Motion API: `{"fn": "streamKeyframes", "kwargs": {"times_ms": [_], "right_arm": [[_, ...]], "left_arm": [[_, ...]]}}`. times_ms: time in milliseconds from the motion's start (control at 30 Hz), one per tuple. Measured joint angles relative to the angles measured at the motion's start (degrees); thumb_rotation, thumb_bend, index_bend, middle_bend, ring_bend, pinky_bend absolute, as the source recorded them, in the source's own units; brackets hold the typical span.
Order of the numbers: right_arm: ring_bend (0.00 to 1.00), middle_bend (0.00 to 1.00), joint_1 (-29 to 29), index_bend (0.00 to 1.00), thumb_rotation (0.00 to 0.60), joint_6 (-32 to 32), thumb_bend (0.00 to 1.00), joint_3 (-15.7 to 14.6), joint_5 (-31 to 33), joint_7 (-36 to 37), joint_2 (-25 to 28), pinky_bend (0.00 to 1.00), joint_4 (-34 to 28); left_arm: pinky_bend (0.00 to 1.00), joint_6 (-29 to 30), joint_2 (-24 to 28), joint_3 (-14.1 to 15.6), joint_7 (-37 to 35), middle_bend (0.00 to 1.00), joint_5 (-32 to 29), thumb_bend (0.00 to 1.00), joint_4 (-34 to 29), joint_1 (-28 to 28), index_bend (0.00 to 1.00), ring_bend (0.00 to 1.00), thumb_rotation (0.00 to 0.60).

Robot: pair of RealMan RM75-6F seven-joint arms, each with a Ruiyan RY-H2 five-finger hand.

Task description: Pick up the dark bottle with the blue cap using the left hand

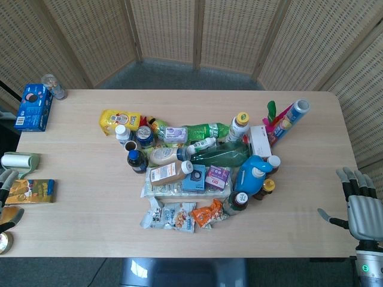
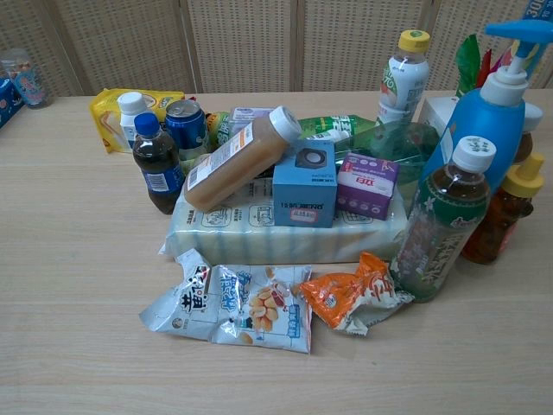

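Woven cane screens behind a pale wooden table loaded with groceries; both hands idle at the edges

Standing upright at the left edge of the central pile is the dark bottle with the blue cap, just left of a tilted tan bottle with a white cap and in front of a blue drinks can; in the head view it shows at. Nothing touches it. At the table's far left edge, well apart from the bottle, the left hand is only partly in frame: its visible fingers are spread and hold nothing, beside a gold foil packet. Off the right edge, the right hand has fingers extended and apart, empty
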Motion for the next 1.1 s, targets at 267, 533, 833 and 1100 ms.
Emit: {"fn": "streamKeyframes", "kwargs": {"times_ms": [267,533,833,1100], "right_arm": [[0.00,0.00,0.0,0.00,0.493,-0.3,0.04,-0.3,0.1,1.0,-0.5,0.00,0.5],[0.00,0.00,-0.8,0.00,0.497,0.3,0.04,-0.8,0.1,2.6,-1.1,0.00,1.1],[0.00,0.00,-2.0,0.00,0.494,1.3,0.04,-1.1,0.2,3.3,0.2,0.00,0.7],[0.00,0.00,-3.6,0.00,0.498,2.6,0.03,-1.5,1.0,3.4,1.0,0.00,0.2]], "left_arm": [[0.00,-2.1,-0.1,0.2,0.8,0.00,0.1,0.32,-0.7,-0.8,0.06,0.00,0.600],[0.00,-8.0,0.6,-0.8,-0.3,0.00,-1.8,0.32,-3.8,-3.8,0.03,0.00,0.600],[0.00,-20.9,-2.6,-2.9,-10.0,0.00,-5.4,0.32,-2.8,-11.2,0.00,0.00,0.600],[0.00,-30.7,-9.5,-5.9,-18.7,0.00,-8.7,0.32,1.6,-18.8,0.00,0.00,0.600]]}}
